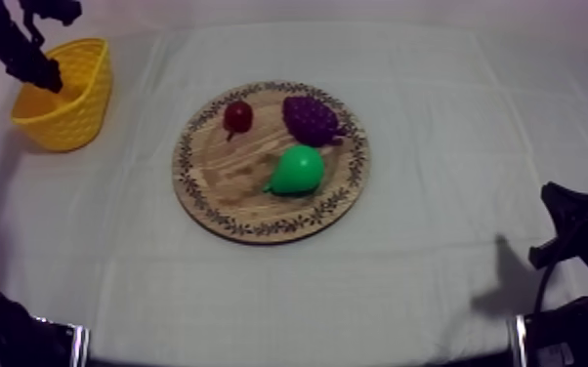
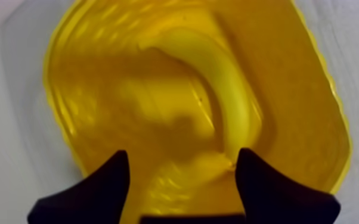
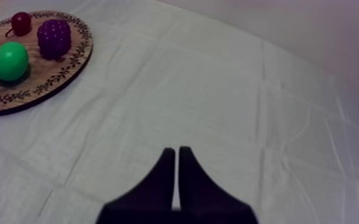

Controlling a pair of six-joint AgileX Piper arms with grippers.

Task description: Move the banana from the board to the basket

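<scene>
**Top view:** L gripper (image 1: 50, 76) sits down at the rim of the yellow basket (image 1: 81, 112), on my L side of the cloth (image 1: 454, 117). Can't read its fingers from this angle. Wooden board (image 1: 222, 200) is mid-table w/ small red fruit (image 1: 237, 116), bunch of grapes (image 1: 313, 119) and pear (image 1: 298, 171) on it. R arm (image 1: 581, 244) is low at the R edge, well apart from board and basket.

**L wrist view:** fingers (image 2: 107, 184) spread wide, nothing pinched btw them. Banana (image 2: 217, 89) lies inside the basket, right under the gripper. Its long axis curves from the far wall in toward one fingertip. The near end is just beside that tip, can't tell if touching. My read: drop is done and the task is basically complete. Next move should be a straight lift out. Risk is that tip catching the banana end, or clipping the basket wall and tipping it.

**R wrist view:** R gripper (image 3: 177, 179) is pressed together into a narrow wedge, holding nothing, over bare cloth. Board w/ its three fruits is well off from it. L arm is the one at the banana, R not needed.
</scene>
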